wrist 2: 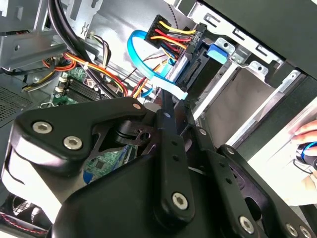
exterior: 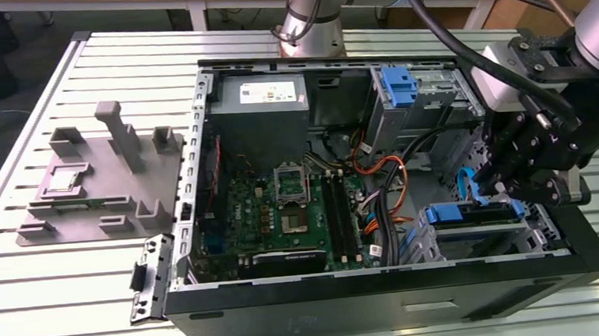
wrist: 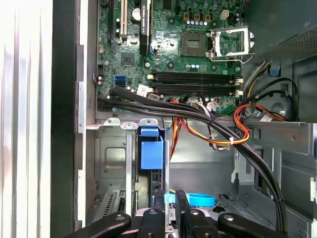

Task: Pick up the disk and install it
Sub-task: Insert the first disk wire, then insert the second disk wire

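The gripper (exterior: 518, 190) hangs over the open computer case (exterior: 391, 303), at the exterior view's right. Its fingers are hard to see. The disk (exterior: 474, 213) sits in the bay under it.

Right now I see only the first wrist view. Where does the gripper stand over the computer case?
Observer: In the exterior view the gripper hangs at the case's end on the exterior view's right. It is just above the disk, which sits in its blue frame in the lower bay.
Operator: Is something beside the case?
Observer: Yes, a grey fixture lies on the table, on the exterior view's left.
Operator: Is any person close?
Observer: In the second wrist view a hand shows outside the case wall.
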Robot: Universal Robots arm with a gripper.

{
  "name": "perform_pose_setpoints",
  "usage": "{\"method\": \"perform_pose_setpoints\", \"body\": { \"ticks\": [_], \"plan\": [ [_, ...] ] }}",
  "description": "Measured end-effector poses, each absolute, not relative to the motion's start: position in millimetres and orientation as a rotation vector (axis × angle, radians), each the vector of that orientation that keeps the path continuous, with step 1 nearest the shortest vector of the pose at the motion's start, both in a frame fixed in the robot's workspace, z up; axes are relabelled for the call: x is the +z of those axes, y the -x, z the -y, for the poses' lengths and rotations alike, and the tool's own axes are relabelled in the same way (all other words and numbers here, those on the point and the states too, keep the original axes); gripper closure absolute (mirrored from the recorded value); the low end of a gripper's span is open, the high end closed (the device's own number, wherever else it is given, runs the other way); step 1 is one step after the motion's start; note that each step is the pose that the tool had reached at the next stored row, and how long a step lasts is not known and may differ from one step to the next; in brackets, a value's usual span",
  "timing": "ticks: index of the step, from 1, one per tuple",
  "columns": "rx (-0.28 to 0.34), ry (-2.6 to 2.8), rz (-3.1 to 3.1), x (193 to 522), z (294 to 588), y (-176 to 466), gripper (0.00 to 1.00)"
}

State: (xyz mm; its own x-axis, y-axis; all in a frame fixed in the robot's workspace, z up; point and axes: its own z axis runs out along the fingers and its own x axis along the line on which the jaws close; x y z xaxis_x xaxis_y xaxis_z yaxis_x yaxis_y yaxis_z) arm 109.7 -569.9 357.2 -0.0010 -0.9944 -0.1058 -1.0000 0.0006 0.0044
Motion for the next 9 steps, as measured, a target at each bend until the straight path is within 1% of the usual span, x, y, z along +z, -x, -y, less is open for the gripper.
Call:
{"method": "perform_pose_setpoints", "body": {
  "ticks": [9],
  "plan": [
    [0.12,2.168,-2.17,357.9,569.9,-110.6,0.76]
  ]
}}
